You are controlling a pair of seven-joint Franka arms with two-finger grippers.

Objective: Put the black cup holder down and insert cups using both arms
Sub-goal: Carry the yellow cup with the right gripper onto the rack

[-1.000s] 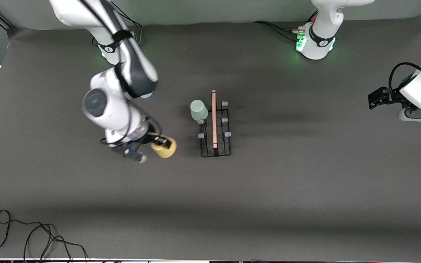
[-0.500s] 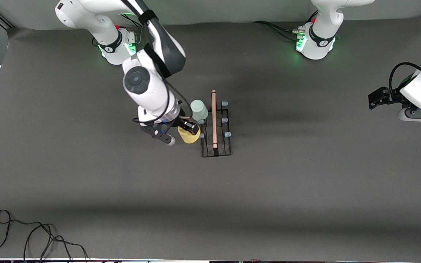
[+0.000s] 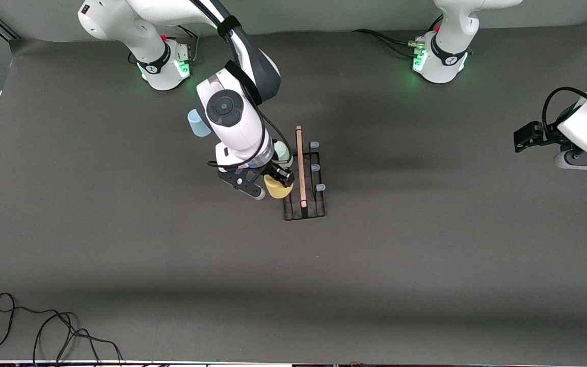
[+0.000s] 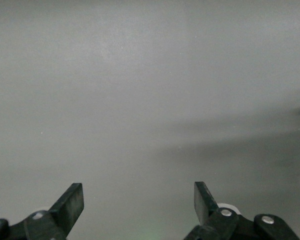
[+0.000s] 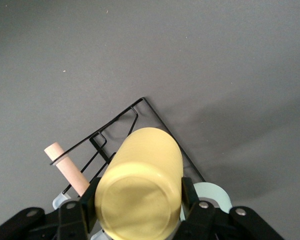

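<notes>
The black cup holder [image 3: 319, 210] stands mid-table with its wooden rod handle [image 3: 300, 165] on top. My right gripper [image 3: 278, 182] is shut on the yellow cup [image 3: 278, 189] and holds it upside down over the holder's row of pegs toward the right arm's end. In the right wrist view the yellow cup [image 5: 142, 185] fills the right gripper [image 5: 137, 202], above the rack wire [image 5: 162, 125]. The grey-green cup [image 3: 283, 151] sits on a peg, partly hidden by the arm. The light blue cup [image 3: 197, 124] stands on the table. My left gripper [image 3: 524, 136] waits open and empty.
Three pale-blue peg tips [image 3: 316, 167] on the holder's side toward the left arm's end are bare. A black cable [image 3: 44, 331] lies at the table's near corner at the right arm's end. The left wrist view shows only its open gripper [image 4: 138, 200] against a grey surface.
My right arm carried the yellow cup from the table toward the right arm's end over to the holder. The light blue cup came into view. The holder shifted slightly toward the left arm's end.
</notes>
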